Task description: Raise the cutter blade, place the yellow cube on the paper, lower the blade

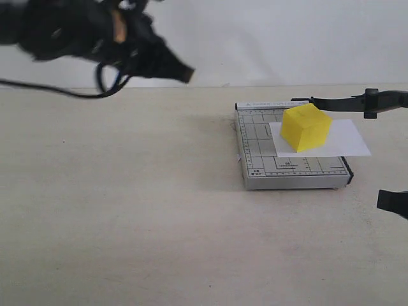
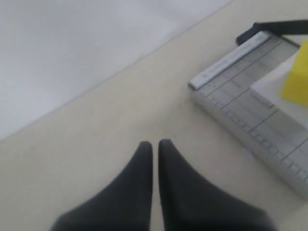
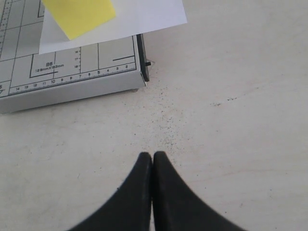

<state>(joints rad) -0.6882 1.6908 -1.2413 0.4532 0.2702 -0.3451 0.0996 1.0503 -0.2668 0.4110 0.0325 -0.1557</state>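
The yellow cube (image 1: 306,127) sits on the white paper (image 1: 344,141), which lies on the grey gridded cutter base (image 1: 261,153). The black cutter blade (image 1: 347,102) is raised above the base's far edge and runs off to the right. My left gripper (image 1: 185,74) hangs high, left of the cutter, shut and empty. My right gripper (image 1: 390,202) is low at the right edge, near the base's front corner. In the left wrist view the gripper (image 2: 155,144) points at bare table beside the base (image 2: 240,91), cube (image 2: 296,79) and blade (image 2: 284,26). In the right wrist view the shut gripper (image 3: 152,156) is short of the base (image 3: 72,77), paper (image 3: 149,17) and cube (image 3: 79,14).
The cutter stands on a pale beige table (image 1: 127,210) that ends at a white wall (image 1: 255,38) behind. A black cable (image 1: 57,91) trails from the left arm over the table's back left.
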